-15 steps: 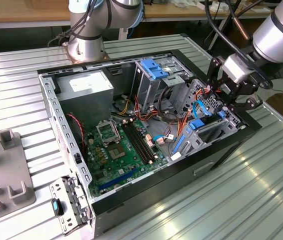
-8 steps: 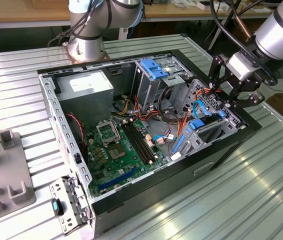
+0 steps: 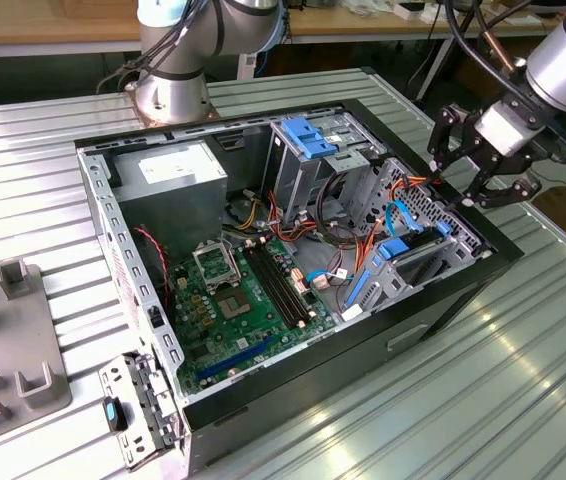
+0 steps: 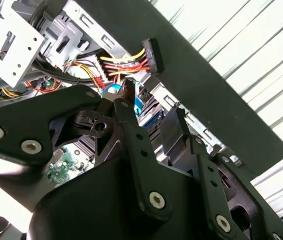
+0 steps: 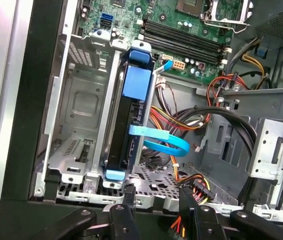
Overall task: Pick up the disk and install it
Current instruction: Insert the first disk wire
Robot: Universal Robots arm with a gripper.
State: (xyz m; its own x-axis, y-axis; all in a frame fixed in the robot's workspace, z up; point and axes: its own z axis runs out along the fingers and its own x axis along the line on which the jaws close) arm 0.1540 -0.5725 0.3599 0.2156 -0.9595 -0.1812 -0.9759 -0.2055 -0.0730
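Blue rails frame the disk [image 5: 124, 112], which you can see in the first wrist view standing on edge in a slot of the grey metal drive cage [image 5: 81, 100], inside the open computer case [image 3: 433, 300]. A thin blue cable [image 5: 166, 145] loops out across its side. Your gripper [image 3: 460, 180] hangs over the case wall at the exterior view's right, just above that cage, fingers spread apart and holding nothing. You have the green motherboard [image 3: 243, 300] on the case floor, and the case rests on a ribbed metal table [image 3: 43, 150].
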